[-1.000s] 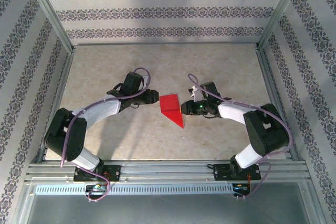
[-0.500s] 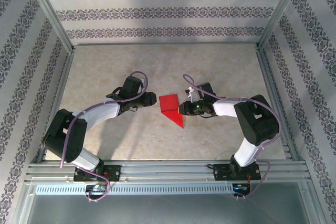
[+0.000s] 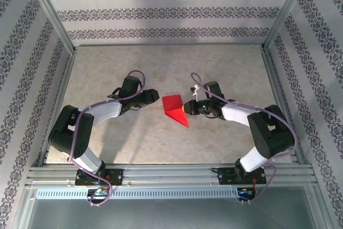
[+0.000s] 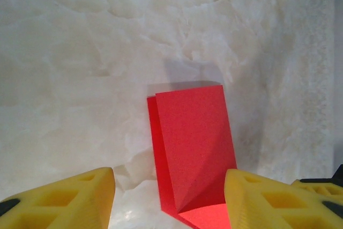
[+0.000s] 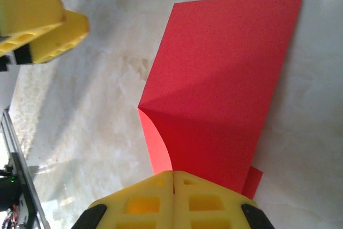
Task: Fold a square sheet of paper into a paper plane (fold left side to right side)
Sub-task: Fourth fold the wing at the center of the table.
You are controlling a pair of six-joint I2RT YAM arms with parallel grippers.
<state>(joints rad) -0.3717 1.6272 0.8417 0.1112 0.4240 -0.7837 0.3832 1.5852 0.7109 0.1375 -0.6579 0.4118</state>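
Locate the square sheet of paper near the middle of the table, between the two arms — already doubled into a layered wedge, not yet a dart. Read the right gripper as pinched fully shut on the sheet's right-hand edge. In the right wrist view, follow the red flap straight into the closed yellow fingers, with a soft bow rising off the surface beside them. Treat this pinch as the lifting hold for carrying a layer across. Read the left gripper as parted at a middling width, holding nothing, just beside the sheet's left edge, with no contact discernible. Take that stance as an approach — closing to grasp the sheet. Expect thin paper to buckle or tear under a hard pull. Favour a low, slow sweep.
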